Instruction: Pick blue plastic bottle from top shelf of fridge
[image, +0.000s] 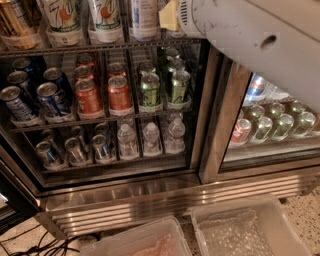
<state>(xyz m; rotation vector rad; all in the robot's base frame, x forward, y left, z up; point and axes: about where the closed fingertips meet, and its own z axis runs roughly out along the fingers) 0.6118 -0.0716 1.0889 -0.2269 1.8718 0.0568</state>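
The blue plastic bottle (145, 17) stands on the top shelf (100, 48) of the fridge (150, 197). Only its lower body with the blue-and-white label shows; its top is cut off by the frame. My gripper (169, 14) is at the end of the white arm (250, 45), which comes in from the upper right. It sits at shelf height, just right of the bottle, and only a yellowish part of it shows at the top edge. Whether it touches the bottle cannot be told.
White bottles with green-orange print (65, 17) stand left of the blue bottle. Racks of cans (90, 95) and small water bottles (150, 137) are below. The right glass door (270, 125) is closed over more cans. Two clear plastic bins (250, 230) sit on the floor.
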